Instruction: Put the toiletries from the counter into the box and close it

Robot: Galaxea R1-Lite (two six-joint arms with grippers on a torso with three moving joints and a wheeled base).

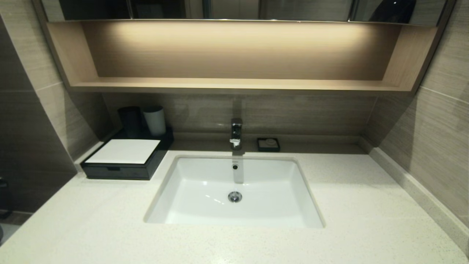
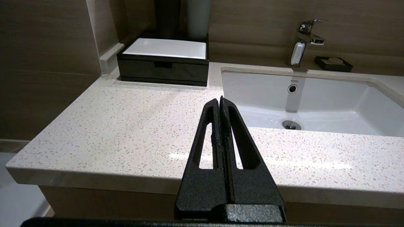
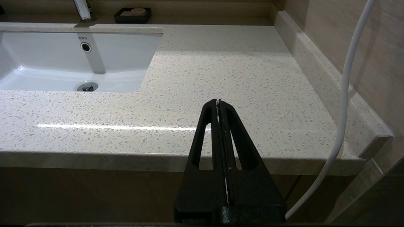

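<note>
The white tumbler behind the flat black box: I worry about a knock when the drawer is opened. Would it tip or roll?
The tall white tumbler looks narrow for its height, so a knock would probably tip it. Its round wall suggests it would then roll. It stands beside a dark tumbler behind the flat black drawer box, apart from the front notch, so a gentle pull likely spares it.
</note>
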